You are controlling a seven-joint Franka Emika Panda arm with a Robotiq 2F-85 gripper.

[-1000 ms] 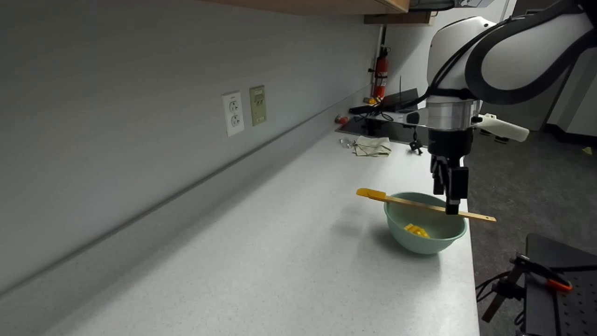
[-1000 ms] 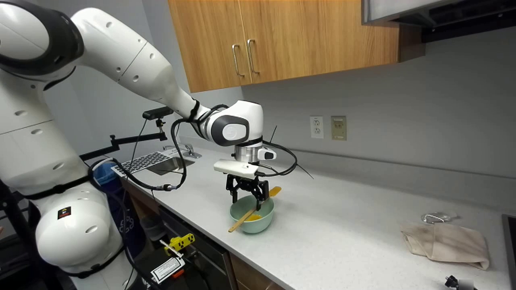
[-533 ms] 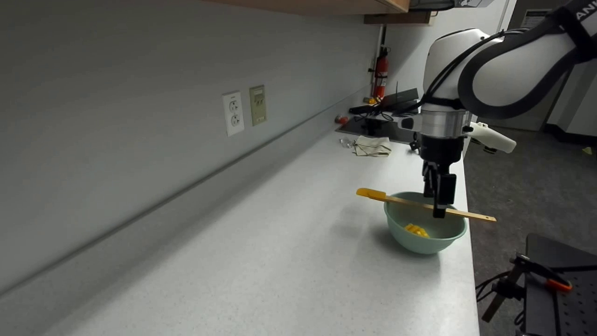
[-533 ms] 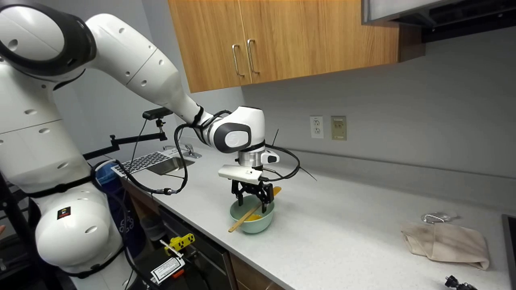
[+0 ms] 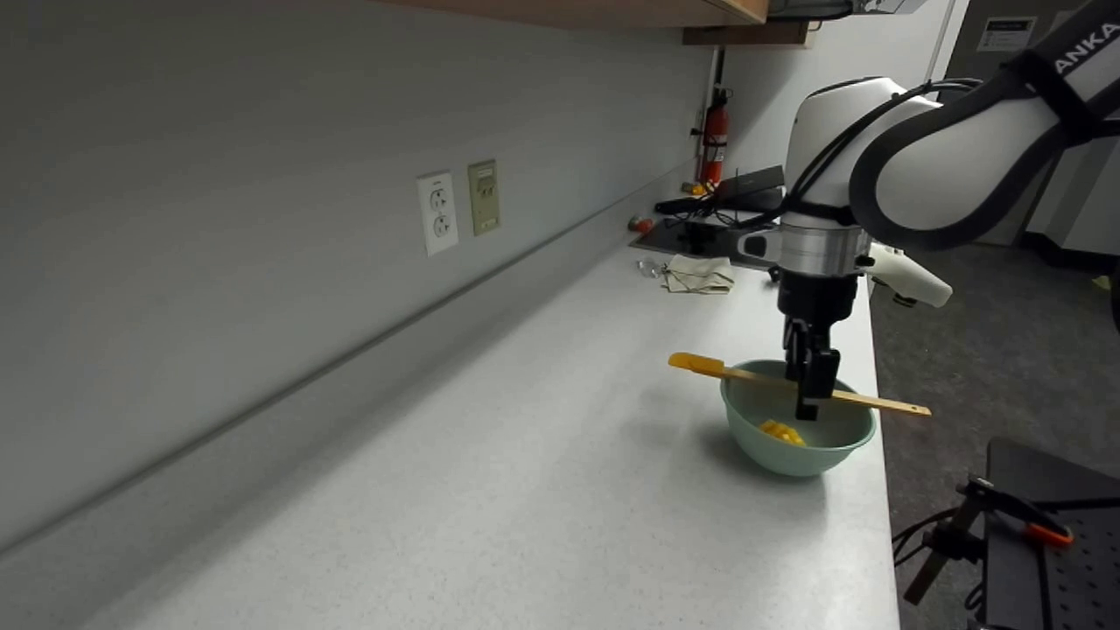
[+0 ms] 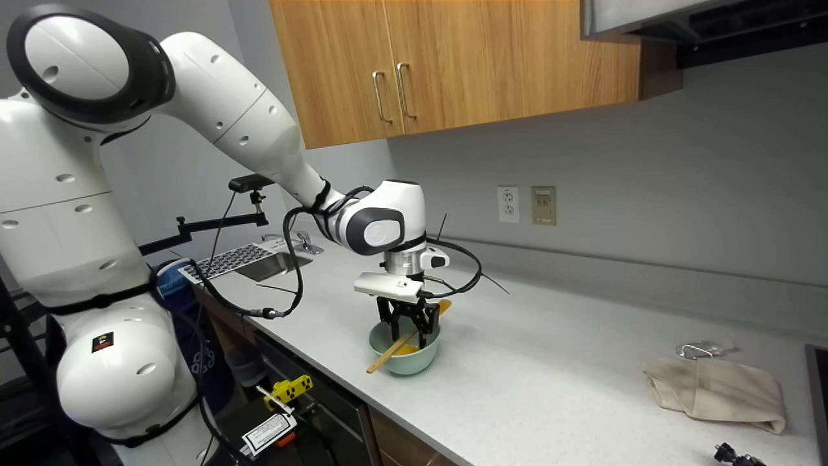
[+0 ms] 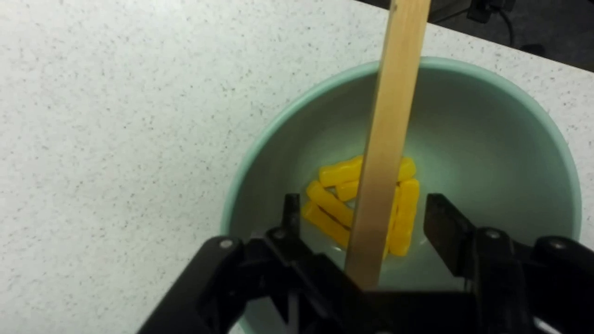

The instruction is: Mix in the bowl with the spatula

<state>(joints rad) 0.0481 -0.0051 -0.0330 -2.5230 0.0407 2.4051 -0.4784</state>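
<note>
The pale green bowl (image 5: 770,455) stands on the counter near its front edge, with several yellow pieces (image 7: 329,204) at its bottom. Across its rim lies the spatula, its wooden handle (image 7: 394,93) sticking out over the counter edge and its yellow-orange head (image 5: 696,363) out past the opposite rim. My gripper (image 7: 364,204) points down over the bowl, its fingertips below rim height in an exterior view (image 6: 409,340). One finger is on each side of the handle, with a gap on both sides, so the jaws are open. The gripper's body hides part of the handle in the wrist view.
A wall with outlets (image 5: 437,213) runs behind the counter (image 5: 490,455). Farther along lie a folded cloth (image 6: 718,391) and a clear object (image 6: 702,349). A wooden cabinet (image 6: 466,65) hangs above. A sink (image 6: 272,265) is on the opposite side.
My gripper has come down and shifted over the bowl, its fingers now lower around the handle. The fingers have drawn somewhat closer together. Bowl and spatula have stayed in place.
</note>
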